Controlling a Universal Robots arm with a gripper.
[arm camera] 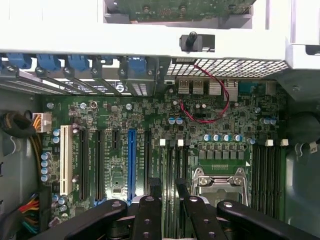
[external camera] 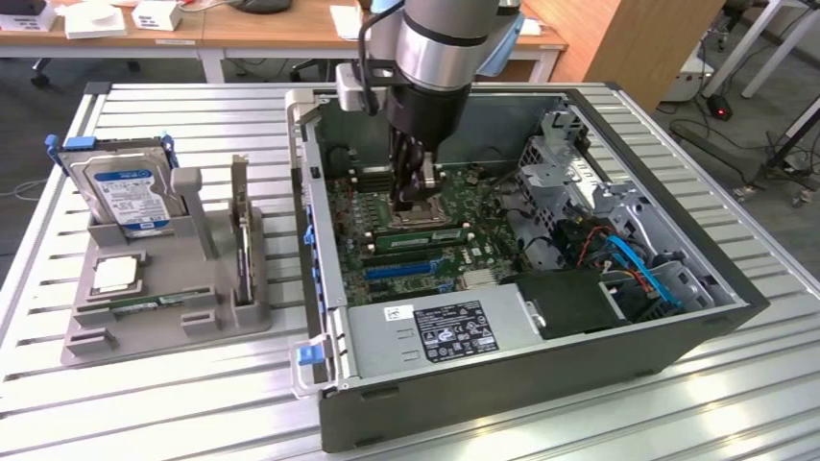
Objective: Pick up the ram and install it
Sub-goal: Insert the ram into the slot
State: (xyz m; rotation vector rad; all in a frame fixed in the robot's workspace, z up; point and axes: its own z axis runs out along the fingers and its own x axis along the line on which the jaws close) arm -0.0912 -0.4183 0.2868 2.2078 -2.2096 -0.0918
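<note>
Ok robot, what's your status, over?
End effector open, low over the memory slots. Ram looks set in a slot beside the CPU socket, not gripped. Nothing in the way.

The tabletop (external camera: 167, 115) is a ribbed metal surface of parallel slats. Two things stand directly on it: a grey holder (external camera: 167, 322) toward the exterior view's left, and a computer case (external camera: 513, 384) just beside it on the right, lying open side up.

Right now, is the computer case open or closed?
Open: the computer case has no side panel on, and its motherboard lies exposed.
</note>
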